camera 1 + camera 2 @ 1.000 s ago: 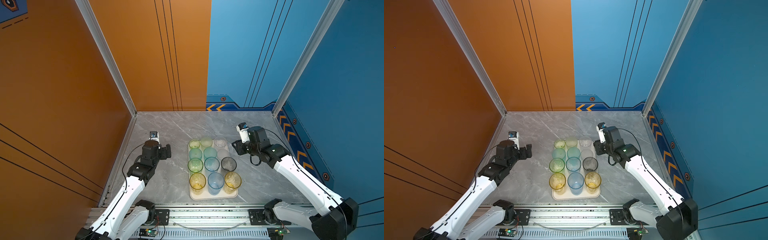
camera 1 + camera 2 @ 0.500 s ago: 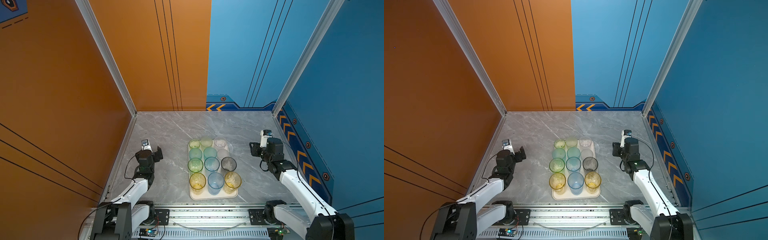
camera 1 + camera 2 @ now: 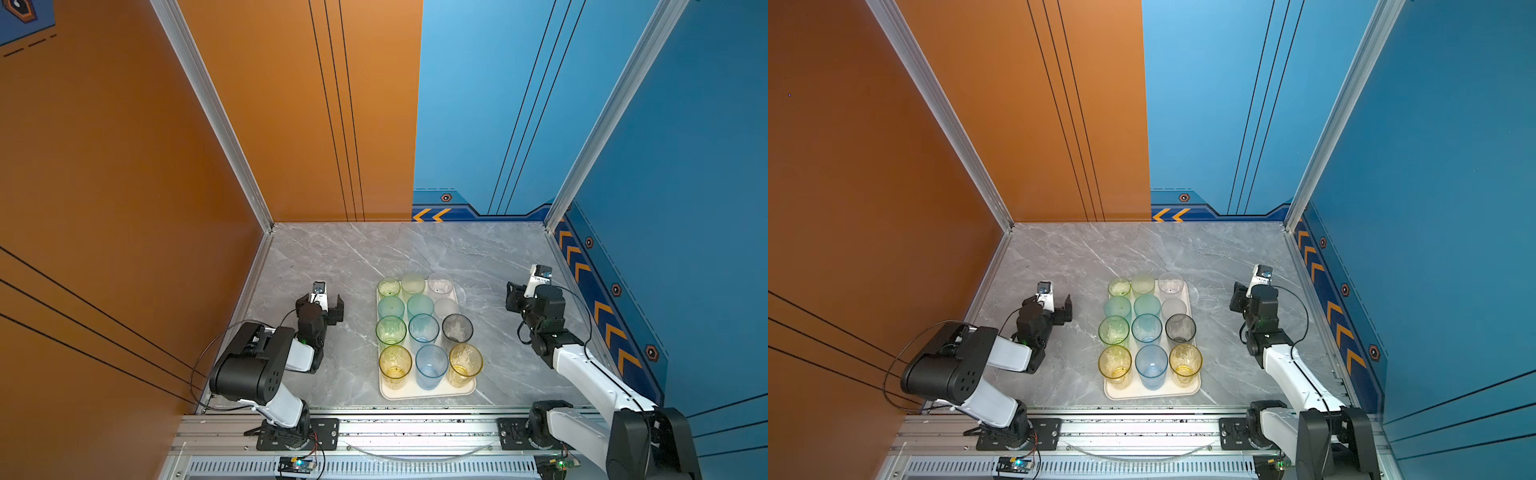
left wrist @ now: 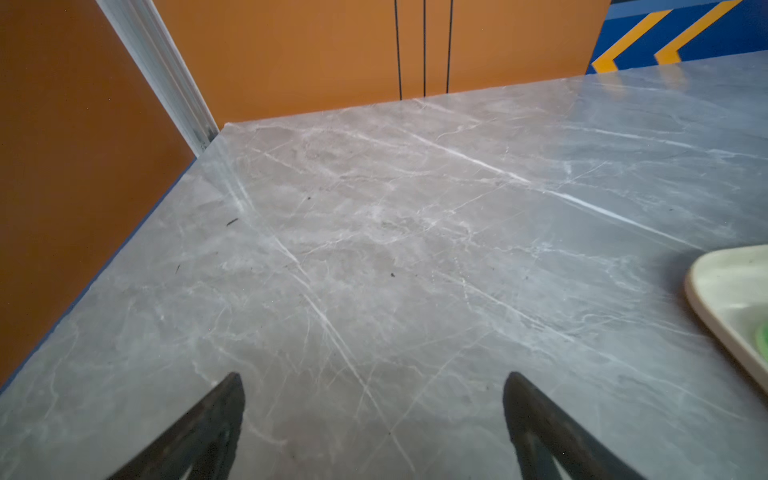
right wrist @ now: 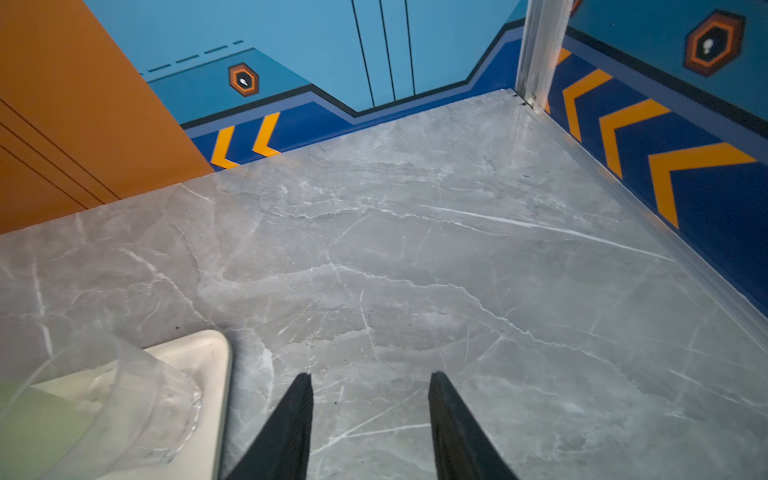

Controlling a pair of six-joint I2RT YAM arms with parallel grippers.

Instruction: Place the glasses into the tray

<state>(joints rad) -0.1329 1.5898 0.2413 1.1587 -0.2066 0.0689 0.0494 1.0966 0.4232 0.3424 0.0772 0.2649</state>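
Note:
The cream tray (image 3: 428,394) (image 3: 1152,395) lies in the middle of the marble table in both top views. Several tinted glasses (image 3: 423,328) (image 3: 1147,328) stand upright in it in rows. My left gripper (image 3: 323,305) (image 3: 1052,305) hovers left of the tray, open and empty; in the left wrist view the left gripper (image 4: 374,376) has only bare table between its fingers, with the tray (image 4: 706,307) at the edge. My right gripper (image 3: 517,297) (image 3: 1237,299) sits right of the tray, open and empty; the right wrist view shows the right gripper (image 5: 370,375) beside the tray (image 5: 220,374) and a clear glass (image 5: 137,395).
An orange wall (image 3: 124,208) closes the left side. A blue wall (image 3: 685,208) closes the right side, near my right arm. An aluminium rail (image 3: 415,428) with the arm bases runs along the front. Bare marble table (image 3: 395,249) stretches behind the tray.
The right arm has drawn back from the tray. The left arm folded down toward the front left, and the right gripper moved out to the right. The glasses stayed put.

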